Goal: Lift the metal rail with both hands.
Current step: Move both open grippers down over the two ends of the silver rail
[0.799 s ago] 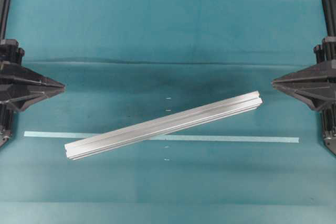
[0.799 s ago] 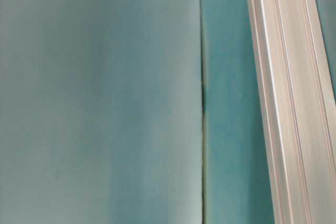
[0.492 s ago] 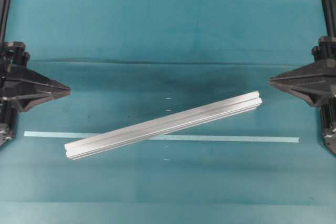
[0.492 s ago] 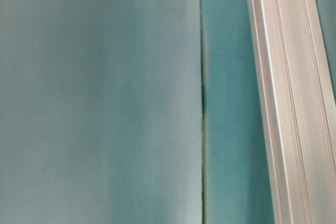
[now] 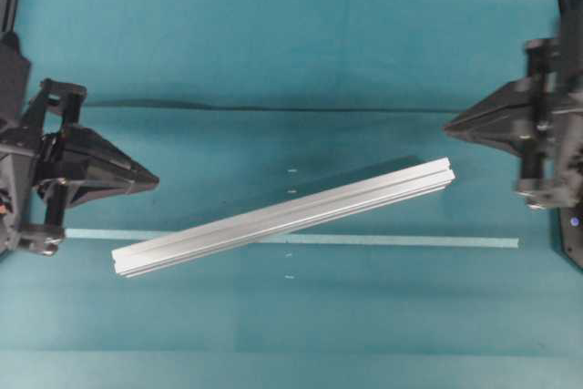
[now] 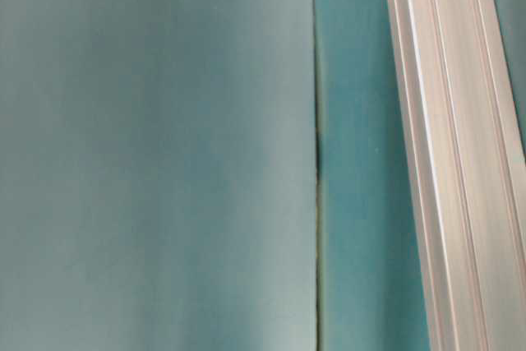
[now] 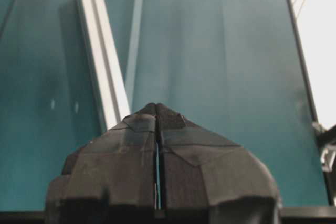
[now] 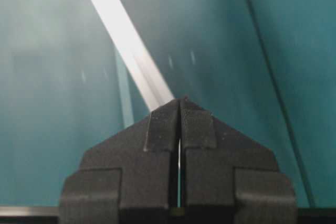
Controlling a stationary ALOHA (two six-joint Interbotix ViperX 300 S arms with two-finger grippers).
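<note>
One broad teal-covered table (image 5: 291, 52) carries the long silver grooved aluminium rail (image 5: 284, 217), which lies flat and slantwise across the middle, over a thin pale tape strip (image 5: 410, 241), untouched by either arm. It looks rigid, fairly weighty and smooth-faced (likely slippery against flat pads), so I judge it best taken near each square-cut end, across its narrow width, and raised level. Left black pincer (image 5: 146, 179) and right black pincer (image 5: 453, 127) both hang apart from it, their jaws pressed together and empty.

Overhead looks straight down, table-level v. close, wrist cams share metal rail (image 5: 282, 217).
</note>
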